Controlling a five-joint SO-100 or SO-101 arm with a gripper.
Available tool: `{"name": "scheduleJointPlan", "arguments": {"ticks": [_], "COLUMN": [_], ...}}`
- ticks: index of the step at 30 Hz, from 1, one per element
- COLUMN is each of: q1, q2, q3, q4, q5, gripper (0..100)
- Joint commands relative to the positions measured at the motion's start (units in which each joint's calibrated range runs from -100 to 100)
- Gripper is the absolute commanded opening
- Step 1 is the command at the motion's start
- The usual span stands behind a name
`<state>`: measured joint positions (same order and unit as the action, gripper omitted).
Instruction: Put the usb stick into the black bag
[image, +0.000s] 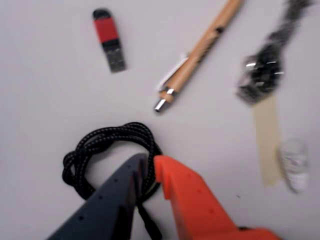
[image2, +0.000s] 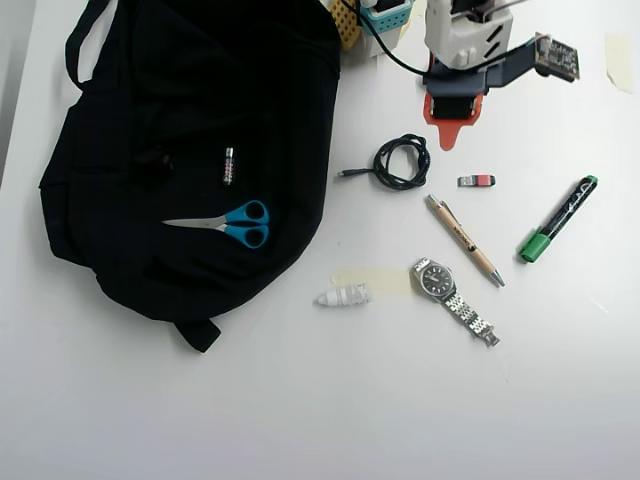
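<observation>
The usb stick (image: 109, 40) (image2: 476, 181) is a small red and black stick lying flat on the white table. In the wrist view it sits at the upper left, well beyond my fingertips. My gripper (image: 150, 161) (image2: 447, 138) hovers shut with nothing in it, a dark finger against an orange one, above a coiled black cable (image: 102, 145) (image2: 400, 160). The black bag (image2: 200, 80) lies slumped at the overhead view's upper left, away from the gripper; the wrist view does not show it.
A tan pen (image2: 465, 240) (image: 200, 50), a metal watch (image2: 445, 285), a green marker (image2: 558, 219) and a small white piece (image2: 343, 296) lie around the stick. Blue scissors (image2: 225, 222) and a small cylinder (image2: 229, 165) rest on the bag.
</observation>
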<state>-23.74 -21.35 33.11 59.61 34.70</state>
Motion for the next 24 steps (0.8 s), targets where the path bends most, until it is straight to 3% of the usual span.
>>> {"name": "scheduleJointPlan", "arguments": {"ticks": [1, 10, 24], "q1": [-1.3, -6.7, -8.6], "q2": [11.2, 23.6, 31.1], "q3": [-10.2, -24.8, -25.6], "q4": [-0.4, 9.3, -0.1], "q5": [0.3, -0.5, -2.0], "gripper": [2, 2, 3]}}
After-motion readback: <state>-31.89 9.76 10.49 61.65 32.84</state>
